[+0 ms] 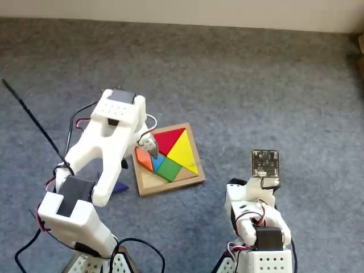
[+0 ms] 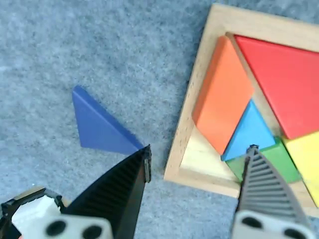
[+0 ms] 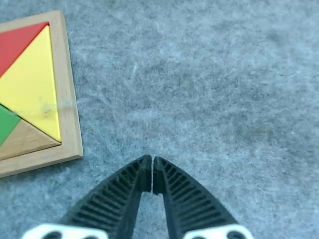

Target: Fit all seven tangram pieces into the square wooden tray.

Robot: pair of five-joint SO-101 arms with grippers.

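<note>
The square wooden tray point(image 1: 193, 142) lies on the carpet and holds a red triangle point(image 1: 170, 139), a yellow triangle point(image 1: 185, 153), a green square point(image 1: 169, 169), a light blue triangle point(image 1: 157, 163) and an orange parallelogram point(image 1: 144, 160). A dark blue triangle point(image 2: 99, 124) lies on the carpet just outside the tray's rim point(image 2: 199, 89). My left gripper point(image 2: 198, 154) hangs open over that rim, one finger on the carpet side near the dark blue triangle, the other over the green square point(image 2: 279, 159). My right gripper point(image 3: 152, 174) is shut and holds nothing, over bare carpet off the tray's corner point(image 3: 70, 99).
Bare wood shows inside the tray beside the orange parallelogram point(image 2: 222, 102) and below the yellow triangle point(image 3: 30, 84). Grey carpet spreads all around. The right arm point(image 1: 256, 216) stands at the front right, and black cables trail by the left arm's base.
</note>
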